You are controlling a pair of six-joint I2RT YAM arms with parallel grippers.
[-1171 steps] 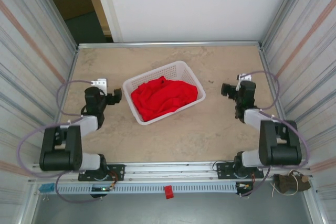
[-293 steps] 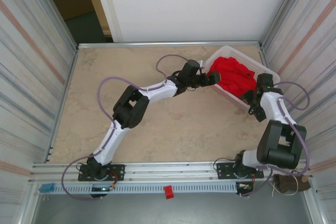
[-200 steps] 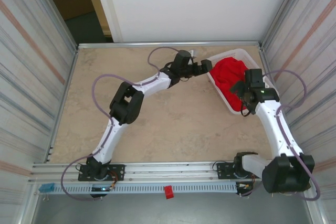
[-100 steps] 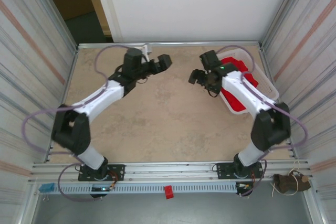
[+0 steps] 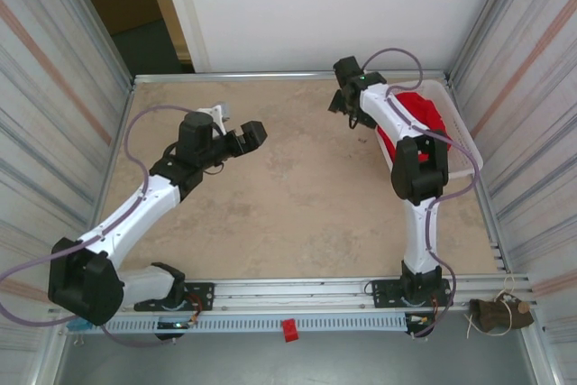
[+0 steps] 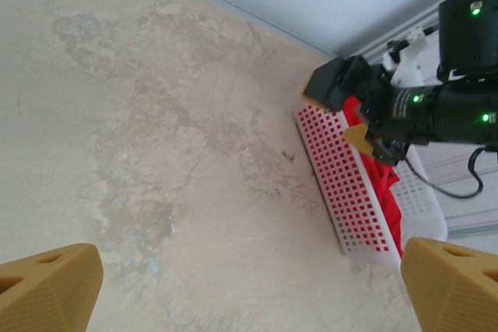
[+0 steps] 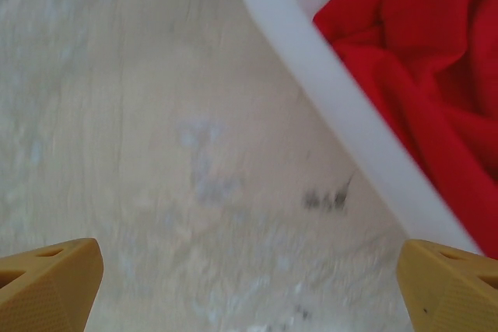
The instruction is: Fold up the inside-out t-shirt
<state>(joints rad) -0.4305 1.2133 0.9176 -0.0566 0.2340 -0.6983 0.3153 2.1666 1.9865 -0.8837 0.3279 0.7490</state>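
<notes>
Behind basket lattice (image 6: 342, 180), apparently red t-shirt (image 6: 387, 192)

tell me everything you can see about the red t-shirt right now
The red t-shirt is plain, bright red, soft-looking cloth, crumpled into a wrinkled heap with deep folds, neither spread out nor folded. It lies inside the white lattice basket at the far right corner of the table, bunched against the basket's wall so its red shows through the holes. No sleeve, collar or label can be made out.
</notes>
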